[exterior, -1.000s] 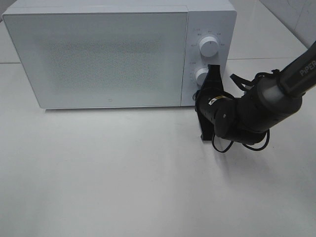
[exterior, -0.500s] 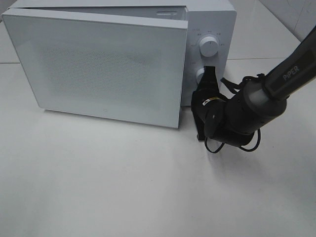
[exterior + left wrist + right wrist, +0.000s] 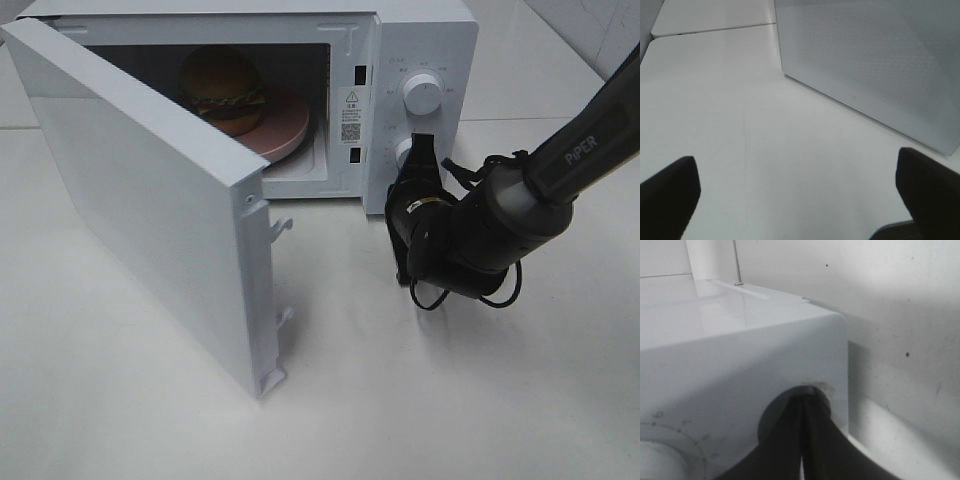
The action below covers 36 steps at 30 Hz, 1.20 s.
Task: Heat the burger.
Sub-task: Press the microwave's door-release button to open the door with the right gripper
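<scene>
The burger (image 3: 222,90), with a golden bun and green lettuce, sits on a pink plate (image 3: 296,128) inside the white microwave (image 3: 425,40). The microwave's door (image 3: 150,200) stands swung out toward the front left. My right gripper (image 3: 420,143) is shut with nothing in it. Its tips press against the lower part of the control panel, in a dark round recess shown in the right wrist view (image 3: 802,402). My left gripper (image 3: 797,200) is open over bare table, with the door's outer face (image 3: 865,65) ahead of it. It is out of the exterior view.
An upper dial (image 3: 422,95) sits on the control panel above the right gripper. The open door's free edge (image 3: 268,300) juts over the table in front of the oven. White table (image 3: 450,400) extends in front and to the right.
The microwave door has swung from shut to wide open, uncovering the burger on its plate. The right gripper stayed at the control panel, shifting slightly left.
</scene>
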### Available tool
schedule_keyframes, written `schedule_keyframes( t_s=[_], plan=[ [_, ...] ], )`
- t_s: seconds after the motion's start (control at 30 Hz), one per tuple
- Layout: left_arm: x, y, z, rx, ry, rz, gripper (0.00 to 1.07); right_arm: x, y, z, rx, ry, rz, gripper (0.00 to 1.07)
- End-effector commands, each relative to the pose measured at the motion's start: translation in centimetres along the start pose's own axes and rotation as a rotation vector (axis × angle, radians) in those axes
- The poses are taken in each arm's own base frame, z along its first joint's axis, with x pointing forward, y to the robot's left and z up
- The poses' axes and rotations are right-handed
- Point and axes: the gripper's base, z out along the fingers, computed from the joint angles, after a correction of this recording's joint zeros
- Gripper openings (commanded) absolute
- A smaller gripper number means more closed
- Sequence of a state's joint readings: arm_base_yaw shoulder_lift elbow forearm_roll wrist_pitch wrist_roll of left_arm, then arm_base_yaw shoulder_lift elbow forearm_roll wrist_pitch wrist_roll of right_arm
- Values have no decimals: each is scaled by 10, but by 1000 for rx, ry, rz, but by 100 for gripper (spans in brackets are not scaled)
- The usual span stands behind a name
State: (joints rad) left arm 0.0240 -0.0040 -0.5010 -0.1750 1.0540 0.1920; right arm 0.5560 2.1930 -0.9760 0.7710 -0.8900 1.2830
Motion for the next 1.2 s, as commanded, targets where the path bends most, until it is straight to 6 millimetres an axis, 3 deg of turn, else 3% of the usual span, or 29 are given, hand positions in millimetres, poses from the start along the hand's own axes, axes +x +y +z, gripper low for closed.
schedule_keyframes(
  t_s=[0.03,0.27,0.73,1.2],
  plan=[
    [1,-1,-3,0,-30,1,100,1,54,10,-335,-5,-4,0],
    [1,-1,-3,0,-30,1,100,5,53,6,-299,20,3,0],
    [1,-1,-3,0,-30,1,100,-3,30,-17,-90,70,20,0],
    [1,-1,-3,0,-30,1,100,-9,15,-42,110,145,-75,0]
  ],
)
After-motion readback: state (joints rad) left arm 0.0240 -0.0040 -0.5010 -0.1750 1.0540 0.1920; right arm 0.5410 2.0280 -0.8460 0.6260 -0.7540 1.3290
